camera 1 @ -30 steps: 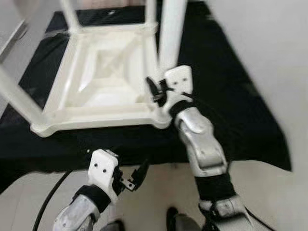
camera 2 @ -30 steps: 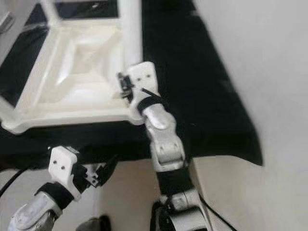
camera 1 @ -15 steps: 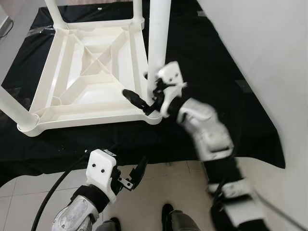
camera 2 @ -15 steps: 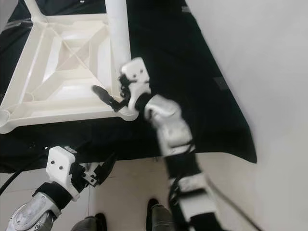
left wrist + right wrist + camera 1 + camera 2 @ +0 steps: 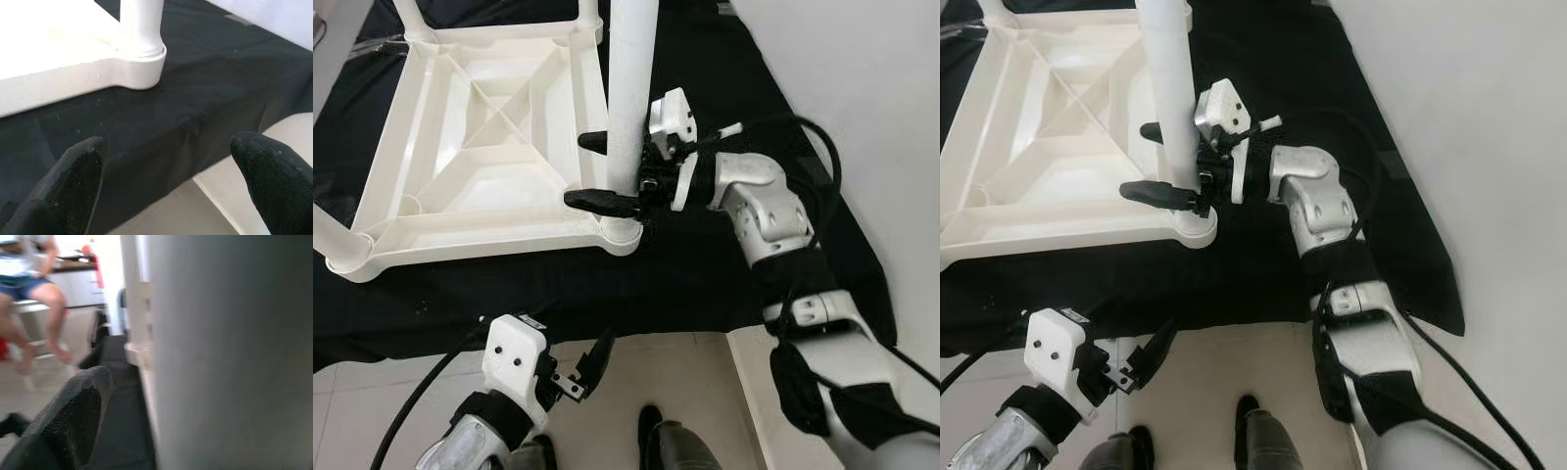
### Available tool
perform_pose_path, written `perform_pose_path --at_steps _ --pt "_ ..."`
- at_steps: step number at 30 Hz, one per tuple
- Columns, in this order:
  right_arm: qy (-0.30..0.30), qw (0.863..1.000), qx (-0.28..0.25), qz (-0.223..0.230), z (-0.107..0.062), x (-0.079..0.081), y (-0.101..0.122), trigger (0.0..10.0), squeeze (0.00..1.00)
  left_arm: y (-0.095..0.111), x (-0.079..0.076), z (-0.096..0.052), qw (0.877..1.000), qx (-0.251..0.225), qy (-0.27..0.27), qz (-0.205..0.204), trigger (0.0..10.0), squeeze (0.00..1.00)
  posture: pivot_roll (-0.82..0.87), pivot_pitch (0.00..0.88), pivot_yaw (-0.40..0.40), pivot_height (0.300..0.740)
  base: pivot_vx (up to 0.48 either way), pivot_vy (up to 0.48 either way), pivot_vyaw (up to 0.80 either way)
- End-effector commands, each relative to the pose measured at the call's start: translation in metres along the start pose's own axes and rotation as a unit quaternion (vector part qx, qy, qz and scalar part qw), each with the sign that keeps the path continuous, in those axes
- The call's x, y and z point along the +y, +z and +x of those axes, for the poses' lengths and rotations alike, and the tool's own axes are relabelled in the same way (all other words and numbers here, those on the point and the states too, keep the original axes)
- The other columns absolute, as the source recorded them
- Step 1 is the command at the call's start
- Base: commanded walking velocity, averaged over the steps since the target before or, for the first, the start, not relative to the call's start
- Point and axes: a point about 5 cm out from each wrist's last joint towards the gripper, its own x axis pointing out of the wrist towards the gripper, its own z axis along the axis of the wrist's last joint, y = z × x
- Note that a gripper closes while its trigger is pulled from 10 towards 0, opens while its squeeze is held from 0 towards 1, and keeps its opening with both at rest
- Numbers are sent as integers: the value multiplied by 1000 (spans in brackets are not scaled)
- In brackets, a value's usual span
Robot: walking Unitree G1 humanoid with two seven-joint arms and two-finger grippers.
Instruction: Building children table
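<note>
Black cloth [image 5: 724,274]: right tool [image 5: 607,171] spread around table leg [image 5: 628,88]; left tool [image 5: 171,181] spread, idle.

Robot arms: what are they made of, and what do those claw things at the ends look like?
Both arms are silver shells joined by black segments, with black cables alongside. Each ends in a white block with small dark holes, carrying two long black textured fingers. The right gripper has a white-tipped stub on its block; the left gripper trails a thick black cable.
</note>
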Motion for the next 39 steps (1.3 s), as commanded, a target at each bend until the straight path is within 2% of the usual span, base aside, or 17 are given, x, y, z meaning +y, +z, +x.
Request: perform_pose_path --at_steps 1,12,16,21,22,23,24,25,26,27,28,29,30,31,36,37,39 --pt "59 998 -12 3 0 2 2 0 0 0 -3 -8 1000 16 -2 2 10000 0 170 371 -34 740 0 0 0" --pt "68 998 -14 -4 -12 -3 7 0 0 1 -3 -12 1000 21 -2 -1 10000 0 165 377 -25 740 0 0 0" --pt "17 1000 4 -26 -23 -3 2 0 0 0 -3 -10 1000 22 -2 -3 10000 0 129 362 -39 740 0 0 0" --pt "-97 995 36 -4 -36 12 -16 0 0 -1 -3 -7 1000 19 -2 -5 10000 0 105 352 -53 740 0 0 0" --pt "-175 980 86 28 -29 30 -39 0 0 -1 -2 -6 1000 17 -2 -5 10000 0 96 343 -54 740 0 0 0" --pt "-268 952 132 70 -23 49 -60 0 0 -1 -2 -5 1000 15 -2 -5 10000 0 95 340 -55 740 0 0 0" --pt "-268 952 132 70 -23 49 -60 0 0 -1 -2 -5 1000 15 -2 -5 10000 0 95 340 -55 740 0 0 0" --pt "-377 904 176 98 -18 72 -80 0 0 -1 -1 -2 1000 13 -4 -5 10000 0 81 337 -47 740 0 0 0" --pt "-377 904 176 98 -18 72 -80 0 0 -1 -1 -2 1000 13 -4 -5 10000 0 81 337 -47 740 0 0 0" --pt "-435 871 195 118 -10 93 -90 0 0 -2 0 1 1000 11 -7 -5 10000 0 75 331 -43 740 0 0 0" --pt "-458 861 185 123 8 102 -90 0 0 -3 0 5 1000 9 -11 -5 10000 0 71 314 -43 740 0 0 0" --pt "-458 861 185 123 8 102 -90 0 0 -3 0 5 1000 9 -11 -5 10000 0 71 314 -43 740 0 0 0" --pt "-464 864 157 115 33 102 -84 0 0 -4 1 10 1000 5 -16 -5 10000 0 59 299 -43 740 0 0 0" --pt "-465 865 148 111 39 99 -82 0 0 -4 2 11 1000 4 -17 -4 10000 0 59 299 -43 740 0 0 0" --pt "-465 869 130 105 50 82 -77 0 0 -6 2 17 1000 -1 -15 -2 10000 0 72 273 -65 740 0 0 0" --pt "-471 866 128 107 49 80 -74 10000 0 -6 3 18 1000 -3 -9 2 10000 0 78 268 -69 740 0 0 0" --pt "-475 863 129 109 48 80 -71 10000 0 -6 4 18 1000 -5 -4 5 10000 0 78 268 -69 740 0 0 0"
